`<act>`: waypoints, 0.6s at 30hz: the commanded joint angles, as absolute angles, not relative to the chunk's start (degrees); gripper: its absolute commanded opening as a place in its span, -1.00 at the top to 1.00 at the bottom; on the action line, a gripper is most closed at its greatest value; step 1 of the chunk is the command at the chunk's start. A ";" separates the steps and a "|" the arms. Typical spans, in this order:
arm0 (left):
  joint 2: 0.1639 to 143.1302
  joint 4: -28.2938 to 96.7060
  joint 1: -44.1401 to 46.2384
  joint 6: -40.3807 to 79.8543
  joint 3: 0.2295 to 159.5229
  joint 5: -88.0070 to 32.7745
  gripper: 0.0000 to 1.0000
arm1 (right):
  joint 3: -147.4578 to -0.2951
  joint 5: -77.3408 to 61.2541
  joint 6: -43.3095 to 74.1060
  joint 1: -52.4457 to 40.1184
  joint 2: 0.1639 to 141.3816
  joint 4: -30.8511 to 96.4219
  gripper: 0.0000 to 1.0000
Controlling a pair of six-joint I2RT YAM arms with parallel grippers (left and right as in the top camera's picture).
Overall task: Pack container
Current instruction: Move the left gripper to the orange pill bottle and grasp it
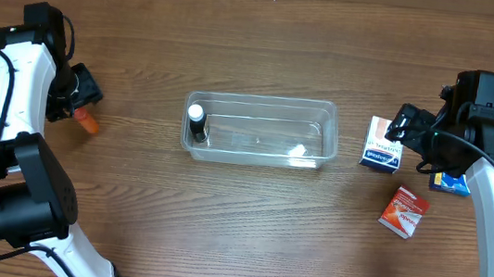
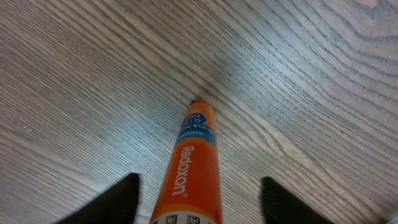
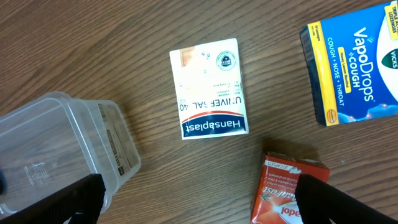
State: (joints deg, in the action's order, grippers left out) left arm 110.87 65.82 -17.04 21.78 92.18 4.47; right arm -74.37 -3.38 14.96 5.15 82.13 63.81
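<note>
The clear plastic container [image 1: 263, 162] stands mid-table with a small dark bottle with a white cap [image 1: 197, 122] upright at its left end. My left gripper [image 1: 79, 101] is open at the far left, and an orange Redoxon tube [image 2: 194, 168] stands upright on the table between its fingers [image 2: 199, 205], untouched. My right gripper [image 1: 407, 129] is open and empty above the table [image 3: 199, 199], right of the container's end [image 3: 62, 143]. A white Hansaplast box [image 3: 210, 88] lies ahead of it.
A blue VapoDrops box [image 3: 354, 62] lies at the right, also in the overhead view [image 1: 450, 183]. A red tablet box [image 3: 286, 193] lies near my right finger, in front of the others [image 1: 405, 211]. The orange tube's tip shows in the overhead view [image 1: 87, 121].
</note>
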 commanded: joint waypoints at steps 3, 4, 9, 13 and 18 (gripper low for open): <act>110.91 66.06 -17.61 20.93 91.88 3.97 0.18 | -76.07 -2.63 14.81 5.23 81.89 63.48 -1.00; 110.91 66.19 -17.61 20.93 91.88 3.97 0.24 | -76.07 -2.63 14.81 5.23 81.89 63.48 -1.00; 110.89 67.88 -17.61 20.97 91.88 3.97 0.88 | -76.07 -2.66 14.81 5.23 81.89 63.51 -1.00; 109.89 69.04 -17.52 20.99 92.14 0.84 0.92 | -76.07 -2.66 14.81 5.23 81.89 63.51 -1.00; 99.77 72.03 -13.69 20.97 92.16 -1.54 0.92 | -76.07 -2.66 14.81 5.23 81.89 63.51 -1.00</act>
